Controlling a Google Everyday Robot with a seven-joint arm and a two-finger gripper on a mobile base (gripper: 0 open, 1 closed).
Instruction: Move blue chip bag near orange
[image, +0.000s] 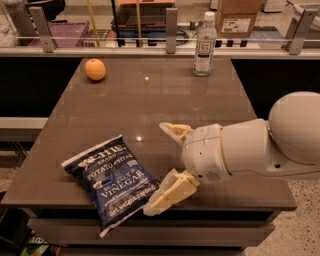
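The crinkly navy blue chip bag (112, 180) lay flat near the smooth brown worktop's (150, 100) front-left corner, well apart from the round orange (95, 69) at the far left. The gripper (155, 168) hung just beside the bag's right edge, its blocky cream fingers (172, 190) spread wide, grasping nothing.

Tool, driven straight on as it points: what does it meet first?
Probably the blue chip bag. The tool, open above the table near its front edge, points at the bag's nearest edge; its height over the bag is unclear.
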